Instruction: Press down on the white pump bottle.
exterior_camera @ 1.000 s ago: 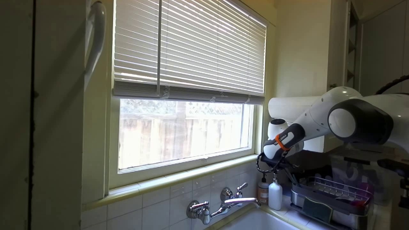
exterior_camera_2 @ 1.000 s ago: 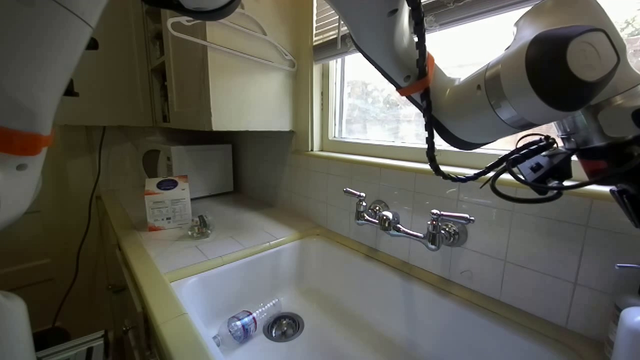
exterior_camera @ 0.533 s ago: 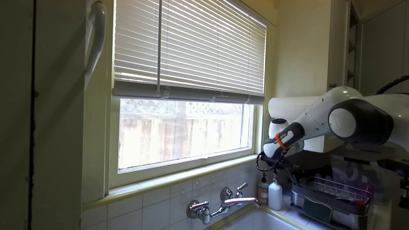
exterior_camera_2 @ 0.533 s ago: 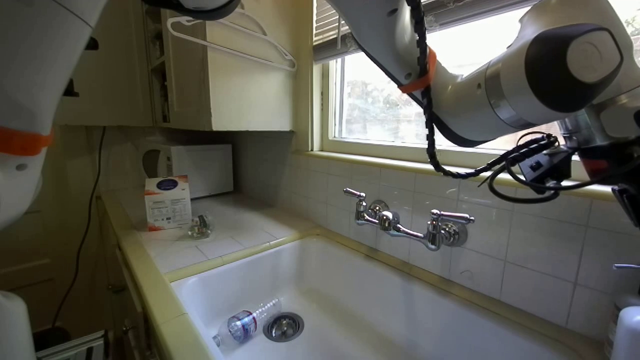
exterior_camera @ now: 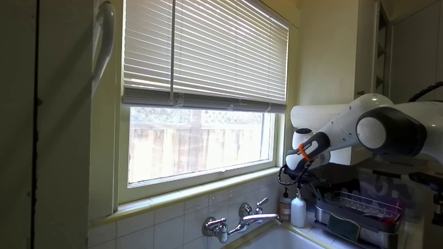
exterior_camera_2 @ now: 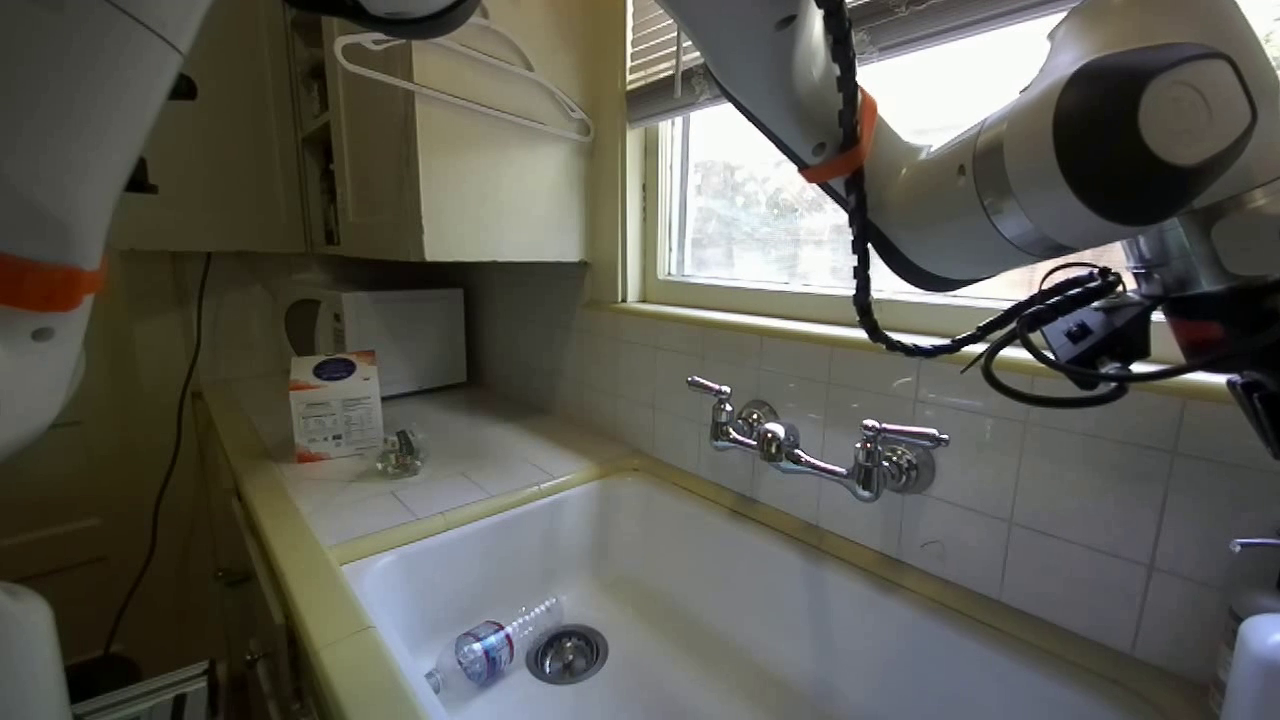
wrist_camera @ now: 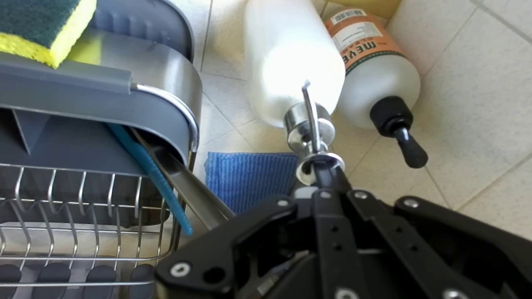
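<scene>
At the corner of the counter (exterior_camera: 318, 233), where its edge by the sink (exterior_camera_2: 800, 610) meets the tiled wall (exterior_camera: 266, 188): dish rack (wrist_camera: 62, 95) on the side away from the wall; white pump bottle (exterior_camera: 298, 212) upright, near the sink edge; orange-labelled bottle (wrist_camera: 374, 70) just beside it, nearer the wall.

Change, last half second: pump head (wrist_camera: 316, 150) seems to have sunk. Its spout (exterior_camera_2: 1256, 543), in an exterior view, sits lower than before, while the bottle's shoulder looks level with where it was. Read: the press is under way; whether the stroke is complete, cannot tell.

Relative position: pump head right under the fingers (wrist_camera: 324, 178) in the wrist view, apparently touching. Fingers drawn in narrow, side by side, nothing visible between them; judged to be bearing on the top, not gripping.
</scene>
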`<state>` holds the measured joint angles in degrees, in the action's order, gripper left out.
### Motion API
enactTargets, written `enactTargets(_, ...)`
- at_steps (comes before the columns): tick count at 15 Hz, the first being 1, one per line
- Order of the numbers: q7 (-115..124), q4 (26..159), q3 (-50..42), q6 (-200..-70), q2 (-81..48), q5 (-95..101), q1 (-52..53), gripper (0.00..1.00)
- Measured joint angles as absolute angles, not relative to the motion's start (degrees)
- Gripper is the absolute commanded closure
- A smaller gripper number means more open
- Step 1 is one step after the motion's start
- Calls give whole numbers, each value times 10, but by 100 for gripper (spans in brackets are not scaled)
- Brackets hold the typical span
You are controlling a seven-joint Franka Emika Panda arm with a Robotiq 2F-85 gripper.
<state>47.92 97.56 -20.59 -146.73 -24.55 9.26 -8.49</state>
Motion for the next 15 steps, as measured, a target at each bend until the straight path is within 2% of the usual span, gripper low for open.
enactTargets(11, 468, 972, -203, -1454, -245, 84, -87, 100)
enactTargets(15, 472, 954, -203, -1403, -243, 78, -87, 100)
